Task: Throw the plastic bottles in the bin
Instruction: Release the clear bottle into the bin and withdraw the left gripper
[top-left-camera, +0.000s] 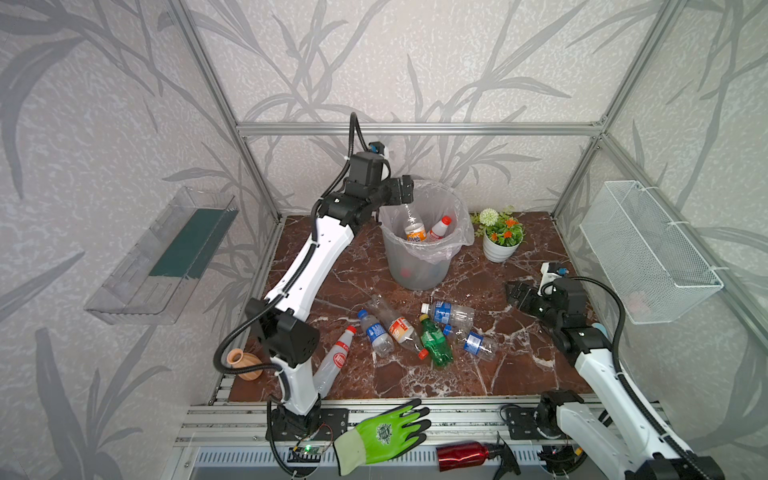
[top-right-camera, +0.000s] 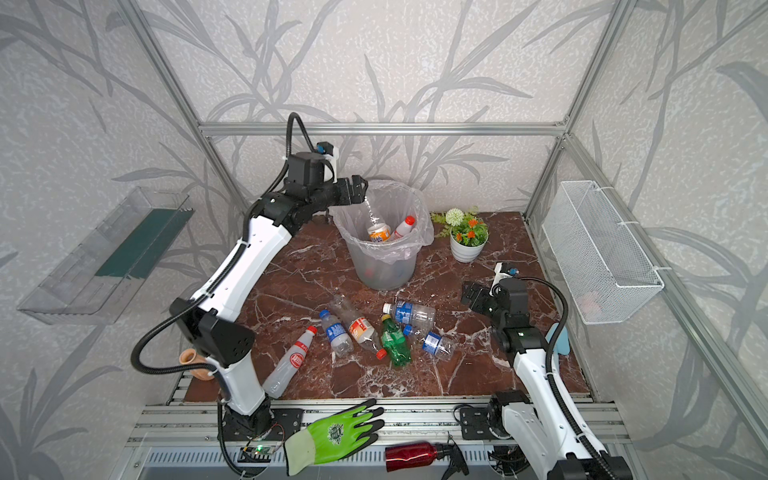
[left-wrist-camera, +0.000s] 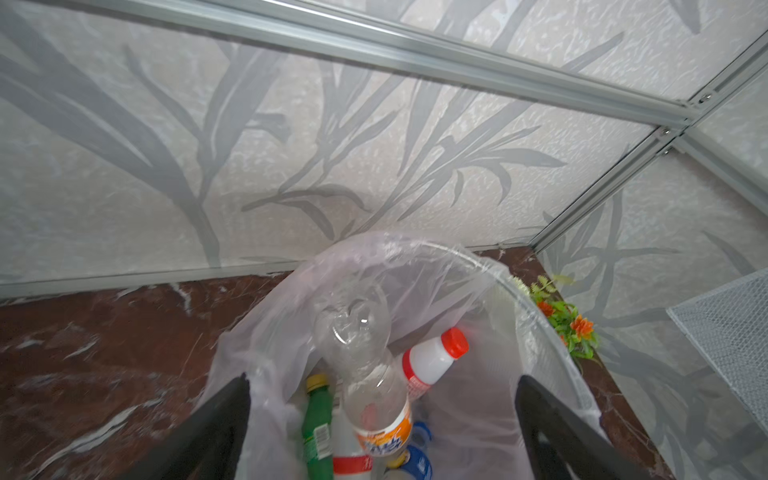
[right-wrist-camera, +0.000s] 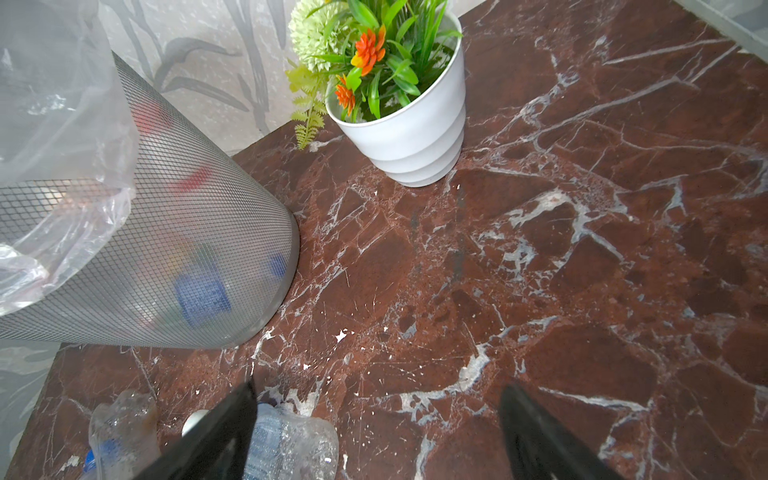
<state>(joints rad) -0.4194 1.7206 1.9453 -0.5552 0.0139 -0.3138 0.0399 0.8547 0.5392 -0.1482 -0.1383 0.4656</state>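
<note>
The grey bin (top-left-camera: 419, 270) (top-right-camera: 386, 274) with its clear bag stands at the back of the marble table. My left gripper (top-left-camera: 405, 189) (top-right-camera: 359, 189) hangs open at the bin's left rim. In the left wrist view, the gripper (left-wrist-camera: 383, 379) has a clear orange-labelled bottle (left-wrist-camera: 374, 399) (top-left-camera: 413, 226) loose below its jaws, neck down among the bottles inside. Several plastic bottles lie mid-table, among them a green one (top-left-camera: 434, 340) and a red-labelled one (top-left-camera: 338, 357). My right gripper (top-left-camera: 513, 293) (right-wrist-camera: 379, 388) hovers open and empty right of them, with a blue-labelled bottle (right-wrist-camera: 291, 440) beside one finger.
A white flower pot (top-left-camera: 500, 249) stands right of the bin. A white wire basket (top-left-camera: 648, 257) hangs on the right wall, a clear shelf (top-left-camera: 166, 257) on the left. A clay vase (top-left-camera: 245, 363), a green glove (top-left-camera: 386, 432) and a red spray bottle (top-left-camera: 465, 455) lie at the front.
</note>
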